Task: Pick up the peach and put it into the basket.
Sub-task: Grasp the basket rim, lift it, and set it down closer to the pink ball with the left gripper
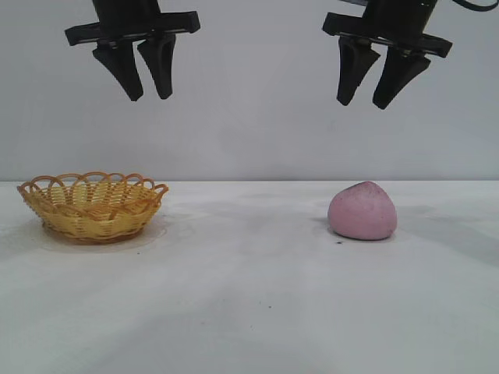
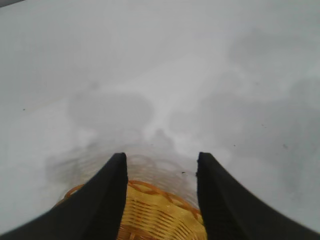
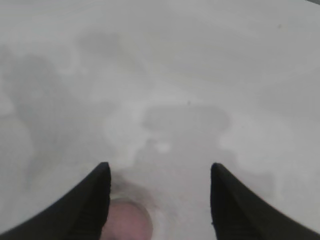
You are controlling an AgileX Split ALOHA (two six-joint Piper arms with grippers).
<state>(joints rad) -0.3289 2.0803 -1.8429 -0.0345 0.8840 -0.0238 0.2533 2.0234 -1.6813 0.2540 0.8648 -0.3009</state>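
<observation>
While tools hang open: peach [image 1: 362, 211] apparently outside basket [image 1: 93, 206].

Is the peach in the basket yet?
No. The peach sits on the table, far from the basket, which looks empty.

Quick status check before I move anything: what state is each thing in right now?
peach: resting on the table, untouched, well right of the basket.
basket: upright on the table, nothing seen inside.
left hand: raised above the basket, open, holding nothing.
right hand: raised above the peach, open, holding nothing.
</observation>
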